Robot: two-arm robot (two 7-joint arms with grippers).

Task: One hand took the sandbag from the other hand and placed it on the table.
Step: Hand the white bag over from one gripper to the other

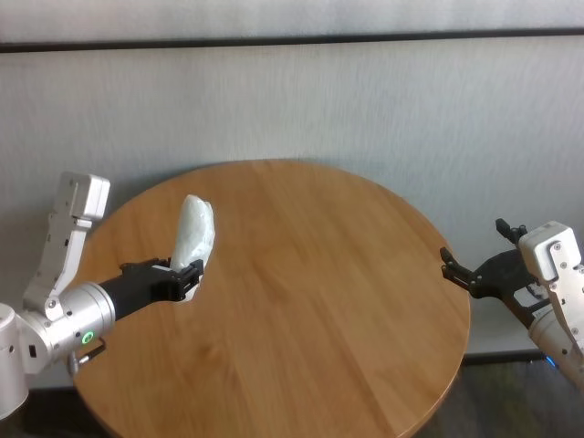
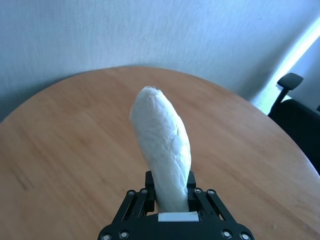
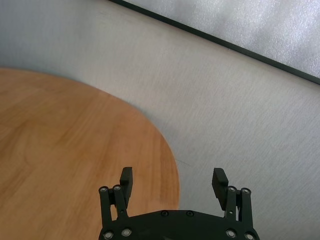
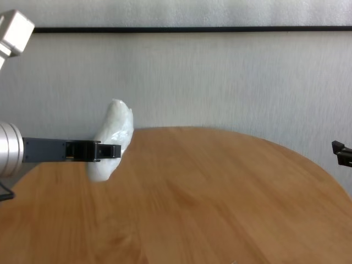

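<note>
The white lumpy sandbag (image 1: 194, 233) (image 2: 164, 150) (image 4: 113, 138) stands nearly upright above the left part of the round wooden table (image 1: 310, 301). My left gripper (image 1: 187, 278) (image 2: 169, 197) (image 4: 107, 150), the green-lit one, is shut on the bag's lower end and holds it clear of the tabletop. Off the table's right edge, my right gripper (image 1: 473, 257) (image 3: 173, 180) hovers open with nothing between its fingers; only a fingertip (image 4: 340, 148) of it shows in the chest view.
A pale wall with a dark rail (image 1: 292, 41) runs behind the table. A dark office chair (image 2: 295, 100) stands beyond the table's far side in the left wrist view.
</note>
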